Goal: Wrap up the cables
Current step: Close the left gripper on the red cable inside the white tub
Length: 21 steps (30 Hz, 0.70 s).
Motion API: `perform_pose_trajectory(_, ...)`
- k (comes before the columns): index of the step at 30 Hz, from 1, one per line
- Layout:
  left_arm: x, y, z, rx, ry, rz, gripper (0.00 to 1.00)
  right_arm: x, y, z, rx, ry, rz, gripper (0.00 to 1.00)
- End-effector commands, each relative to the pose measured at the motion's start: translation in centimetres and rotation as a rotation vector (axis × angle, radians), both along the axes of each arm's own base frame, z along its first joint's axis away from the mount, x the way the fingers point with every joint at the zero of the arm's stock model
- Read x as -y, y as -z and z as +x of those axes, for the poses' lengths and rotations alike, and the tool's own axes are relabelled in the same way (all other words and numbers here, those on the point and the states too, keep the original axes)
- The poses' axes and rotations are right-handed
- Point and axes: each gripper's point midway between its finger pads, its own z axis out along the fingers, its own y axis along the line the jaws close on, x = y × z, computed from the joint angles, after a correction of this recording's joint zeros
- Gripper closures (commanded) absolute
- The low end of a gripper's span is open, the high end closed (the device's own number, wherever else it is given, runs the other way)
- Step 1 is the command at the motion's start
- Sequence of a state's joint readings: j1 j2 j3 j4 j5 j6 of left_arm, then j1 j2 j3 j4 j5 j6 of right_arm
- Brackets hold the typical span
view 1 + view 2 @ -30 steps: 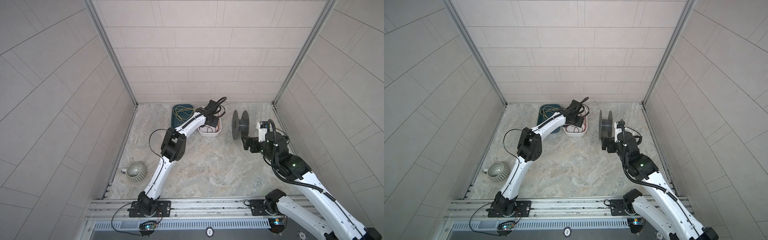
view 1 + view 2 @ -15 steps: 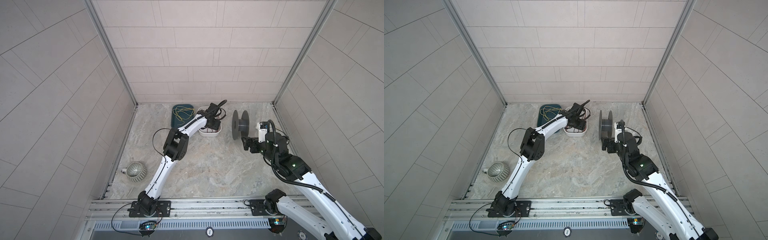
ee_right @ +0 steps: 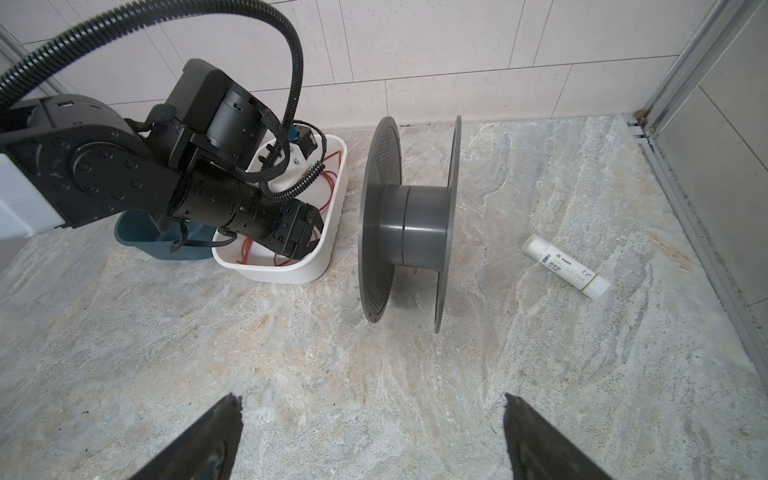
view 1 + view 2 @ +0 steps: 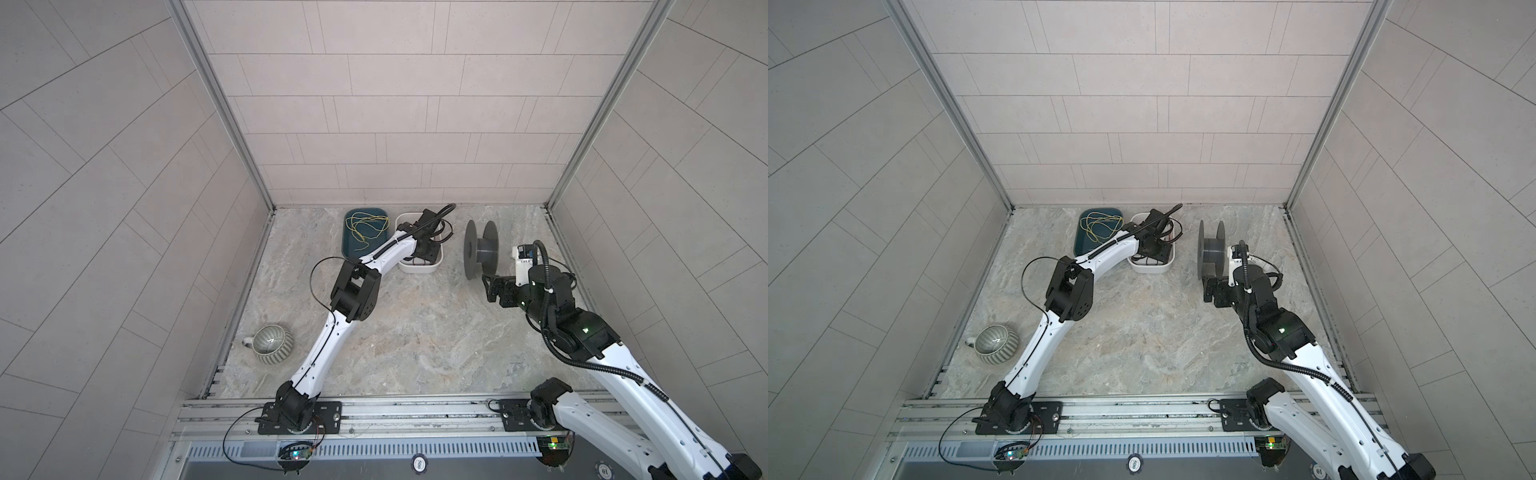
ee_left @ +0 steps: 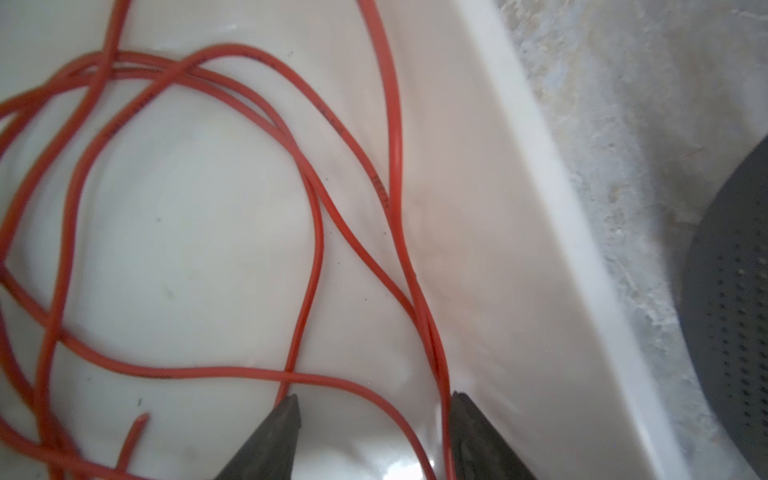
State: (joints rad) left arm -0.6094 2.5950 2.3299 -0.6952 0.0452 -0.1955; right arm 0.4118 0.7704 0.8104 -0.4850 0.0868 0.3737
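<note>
Marbled stone-look floor (image 4: pixel 415 332), pale tiled walls (image 4: pixel 395 104). Left to right: ribbed mug (image 4: pixel 272 344), teal tray (image 4: pixel 351 247) holding a yellow-green wire (image 4: pixel 368 228), white tub (image 4: pixel 417 268), upright grey spool (image 4: pixel 484 251).

In both top views the left arm mostly hides the tub's inside.

Left wrist view: red-orange wire (image 5: pixel 321 232) in loose loops in the tub. Left gripper (image 5: pixel 375 399) is partly open, with strands between its tips, unclamped. Right gripper (image 3: pixel 371 399) is spread wide and empty, near the spool. The glue stick (image 3: pixel 567 266) shows only in the right wrist view.

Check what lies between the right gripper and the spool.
Only bare tabletop, seen in the right wrist view, separates the right gripper from the spool.
</note>
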Motion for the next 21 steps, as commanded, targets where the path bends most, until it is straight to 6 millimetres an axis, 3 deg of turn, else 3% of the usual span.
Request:
perform_pose_trajectory(1,-1.9,2.1,-0.4,-0.024,-0.012,0.123,0.45,0.2,0.3,-0.4,-0.012,0.0,-0.013,0.03)
perform_pose_trajectory(8,-3.3,1.5,0.3,-0.025,-0.05,0.121,0.7,0.0,0.4,-0.3,-0.013,-0.005,-0.005,0.03)
perform_pose_trajectory(13,-3.0,0.0,0.7,0.006,-0.04,0.102,0.83,0.0,0.5,-0.3,-0.015,-0.003,-0.004,0.03)
perform_pose_trajectory(16,-3.0,-1.3,0.9,0.029,-0.042,0.096,0.94,0.1,0.4,-0.4,-0.014,-0.001,-0.007,0.03)
perform_pose_trajectory(21,-2.9,-4.7,1.2,0.092,-0.049,0.059,1.0,0.1,0.5,-0.4,-0.016,-0.003,-0.01,0.03)
